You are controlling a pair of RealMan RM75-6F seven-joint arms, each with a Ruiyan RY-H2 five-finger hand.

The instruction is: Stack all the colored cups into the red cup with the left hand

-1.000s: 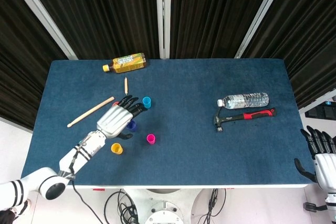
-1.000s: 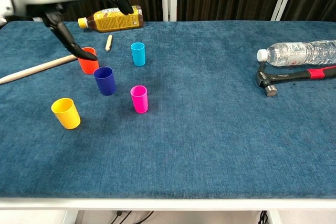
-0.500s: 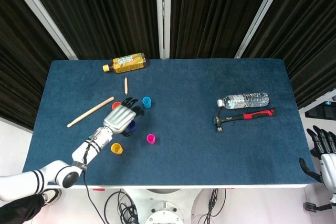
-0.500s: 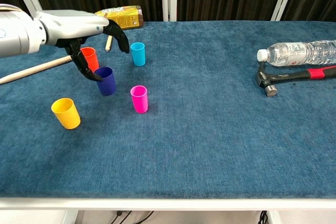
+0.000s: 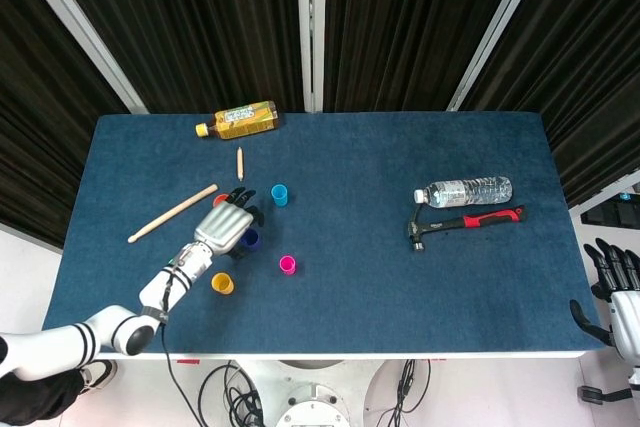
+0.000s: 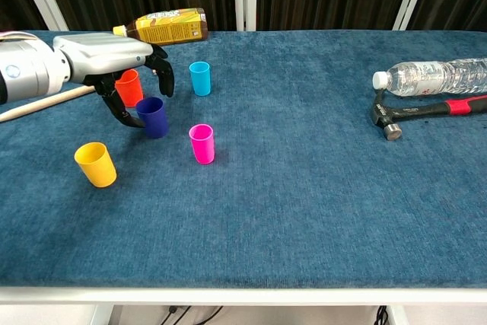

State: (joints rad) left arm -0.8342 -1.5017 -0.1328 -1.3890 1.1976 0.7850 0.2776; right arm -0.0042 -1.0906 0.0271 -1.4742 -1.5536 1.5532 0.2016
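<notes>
1. A dark blue cloth-covered table [image 6: 304,211] is seen from above in the head view and from the near edge in the chest view.
2. The left hand [image 6: 114,55] is held low over the left part of the table, with its fingers [image 6: 164,74] apart and curved downward around the dark blue cup [image 6: 153,116]; whether the cup is actually touched cannot be told.
3. The red cup [image 6: 128,87] stands upright just behind the dark blue cup, partly hidden under the left hand.
4. A light blue cup [image 6: 200,78] stands upright a little to the right of the hand, apart from it.
5. A pink cup [image 6: 202,143] stands upright nearer the front edge, to the right of the dark blue cup.
6. A yellow cup [image 6: 96,164] stands upright at the near left, well apart from the others.
7. A wooden stick [image 5: 172,213] lies on the left side of the table, and a shorter wooden stick [image 5: 240,162] lies beyond the cups.
8. A yellow-labelled bottle [image 5: 238,120] lies on its side at the far edge.
9. On the right, a clear water bottle [image 5: 465,190] lies on its side with a red-handled hammer [image 5: 465,221] just in front of it.
10. The right hand [image 5: 618,292] is seen off the table's right near corner, fingers apart and holding nothing.
</notes>
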